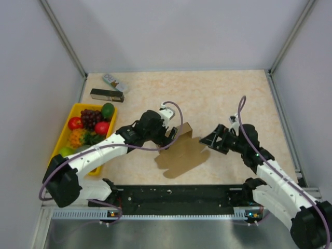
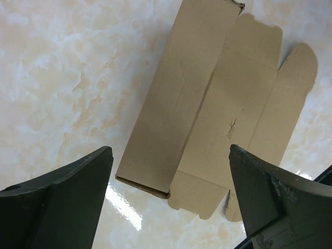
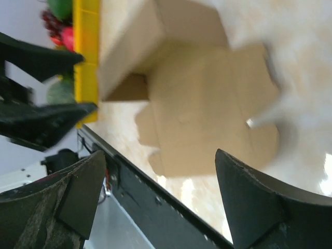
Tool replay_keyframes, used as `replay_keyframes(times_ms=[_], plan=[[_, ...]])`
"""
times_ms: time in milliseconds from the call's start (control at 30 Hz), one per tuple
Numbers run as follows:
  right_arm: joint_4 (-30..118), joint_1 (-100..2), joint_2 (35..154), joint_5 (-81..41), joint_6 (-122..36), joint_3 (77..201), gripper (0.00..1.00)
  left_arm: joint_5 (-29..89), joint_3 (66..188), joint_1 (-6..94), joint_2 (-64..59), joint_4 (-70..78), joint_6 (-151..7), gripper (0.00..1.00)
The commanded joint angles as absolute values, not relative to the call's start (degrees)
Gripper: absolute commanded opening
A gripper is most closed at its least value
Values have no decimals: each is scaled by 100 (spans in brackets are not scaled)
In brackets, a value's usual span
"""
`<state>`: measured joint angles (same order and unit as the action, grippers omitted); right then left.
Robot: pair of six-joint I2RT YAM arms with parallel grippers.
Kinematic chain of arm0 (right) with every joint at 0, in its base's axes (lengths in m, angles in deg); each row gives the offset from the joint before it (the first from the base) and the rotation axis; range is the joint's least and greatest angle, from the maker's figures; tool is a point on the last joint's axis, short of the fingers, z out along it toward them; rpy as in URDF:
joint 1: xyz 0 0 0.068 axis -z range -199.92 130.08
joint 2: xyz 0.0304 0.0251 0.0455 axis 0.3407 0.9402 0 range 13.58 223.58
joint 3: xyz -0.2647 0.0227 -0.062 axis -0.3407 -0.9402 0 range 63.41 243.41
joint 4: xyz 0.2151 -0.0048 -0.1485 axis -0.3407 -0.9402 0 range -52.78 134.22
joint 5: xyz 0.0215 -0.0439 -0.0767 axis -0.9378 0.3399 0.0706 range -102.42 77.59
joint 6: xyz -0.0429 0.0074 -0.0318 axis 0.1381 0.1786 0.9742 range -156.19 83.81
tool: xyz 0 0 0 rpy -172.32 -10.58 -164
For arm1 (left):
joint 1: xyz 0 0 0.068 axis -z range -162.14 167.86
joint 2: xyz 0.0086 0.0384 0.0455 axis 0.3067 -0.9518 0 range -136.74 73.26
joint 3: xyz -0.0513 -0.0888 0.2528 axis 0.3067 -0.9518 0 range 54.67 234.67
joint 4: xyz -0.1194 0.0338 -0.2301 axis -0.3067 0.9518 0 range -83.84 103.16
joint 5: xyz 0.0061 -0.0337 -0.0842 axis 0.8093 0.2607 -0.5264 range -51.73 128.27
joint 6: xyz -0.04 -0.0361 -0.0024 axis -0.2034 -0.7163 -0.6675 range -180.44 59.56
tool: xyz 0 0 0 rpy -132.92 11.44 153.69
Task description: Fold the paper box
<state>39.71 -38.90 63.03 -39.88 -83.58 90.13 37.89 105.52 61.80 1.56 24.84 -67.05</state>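
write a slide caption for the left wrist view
Open left hand above the partly folded paper box, which lies on the marbled table.

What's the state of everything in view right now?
paper box: partly folded, one panel raised, flaps lying flat, unheld
left gripper: fingers open, empty
right gripper: fingers open, empty
yellow tray: holds fruit
slim black box: closed, lying flat
white packet: lying flat

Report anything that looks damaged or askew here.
The paper box has a small ragged tear or crease in its flat middle panel, visible from the left wrist. It lies half-folded, one side raised, flaps splayed. Nothing else stands out.
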Motion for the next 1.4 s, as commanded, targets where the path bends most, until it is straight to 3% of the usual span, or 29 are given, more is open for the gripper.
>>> replay_keyframes(times_ms=[0, 167, 333, 433, 833, 1000, 1100, 1233, 1367], plan=[[3139, -3855, 5210, -3835, -8900, 8092, 83, 4169, 11161, 6373, -380, 2988, -6158, 98], [3297, -3794, 5066, -3413, -8366, 7624, 70, 4365, 11496, 6470, -515, 3184, -6746, 95], [4254, -3636, 6839, -3939, -7768, 7765, 56, 3636, 10812, 6462, 460, 2366, -7256, 94], [4378, -3627, 7036, -3914, -7706, 7774, 46, 3494, 10687, 6453, 926, 2330, -7309, 94], [5827, -3627, 7870, -4071, -8074, 7528, 34, 3608, 10863, 6444, 1745, 2875, -7178, 94], [6793, -3618, 8188, -4422, -8496, 7317, 10, 3563, 10916, 6444, 1885, 2971, -7169, 94], [6202, -3618, 8021, -4493, -8104, 7614, 0, 3599, 10907, 6453, 1982, 2998, -7230, 94], [4184, -3618, 7722, -4274, -7382, 8589, 0, 3555, 10933, 6444, 2175, 2831, -7458, 95], [3088, -3627, 7765, -4685, -7433, 9381, 0, 2872, 11179, 6444, 2114, 2849, -7346, 96]])
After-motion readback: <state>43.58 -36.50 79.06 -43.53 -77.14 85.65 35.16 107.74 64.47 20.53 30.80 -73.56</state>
